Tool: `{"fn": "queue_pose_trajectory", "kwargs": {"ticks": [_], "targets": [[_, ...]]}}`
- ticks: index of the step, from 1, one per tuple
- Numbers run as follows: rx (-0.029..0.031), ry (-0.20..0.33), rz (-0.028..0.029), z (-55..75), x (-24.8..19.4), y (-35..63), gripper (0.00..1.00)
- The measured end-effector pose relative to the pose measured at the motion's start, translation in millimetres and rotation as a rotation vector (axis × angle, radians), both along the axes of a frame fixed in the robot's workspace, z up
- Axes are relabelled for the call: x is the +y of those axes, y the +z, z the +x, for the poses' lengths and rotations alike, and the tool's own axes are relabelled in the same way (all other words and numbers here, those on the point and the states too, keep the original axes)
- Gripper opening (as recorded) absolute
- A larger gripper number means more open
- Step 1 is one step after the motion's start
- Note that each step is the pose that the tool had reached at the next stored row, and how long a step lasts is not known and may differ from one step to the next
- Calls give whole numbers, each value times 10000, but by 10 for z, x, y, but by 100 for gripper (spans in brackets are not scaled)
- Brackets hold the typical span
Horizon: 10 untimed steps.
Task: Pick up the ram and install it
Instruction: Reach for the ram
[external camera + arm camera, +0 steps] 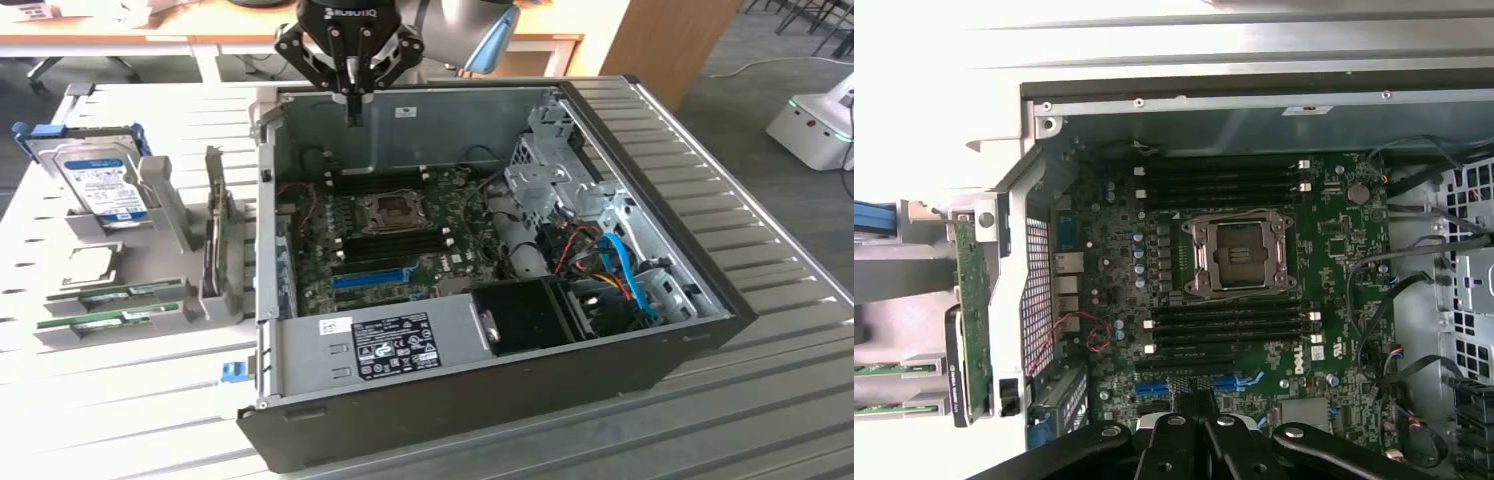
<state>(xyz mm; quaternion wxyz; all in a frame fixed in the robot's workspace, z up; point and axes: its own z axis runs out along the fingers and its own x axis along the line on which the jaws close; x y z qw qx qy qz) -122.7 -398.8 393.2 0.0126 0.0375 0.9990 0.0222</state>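
The black hand [354, 115] hangs shut and empty above the open black computer case [534, 390]. The thin green ram stick [131, 291] sits unpicked outside it.

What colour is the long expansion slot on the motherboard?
The slot is blue; the exterior view shows it best.

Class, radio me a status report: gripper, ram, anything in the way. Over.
Gripper shut, empty, over case rear wall. Ram untouched in grey rack outside case. Upright card stands between ram and case.
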Motion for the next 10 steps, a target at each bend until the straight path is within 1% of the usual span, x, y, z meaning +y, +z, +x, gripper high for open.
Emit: {"fn": "queue_pose_trajectory", "kwargs": {"ticks": [10], "targets": [[2, 2, -2, -136, 3, 1, 11]]}}
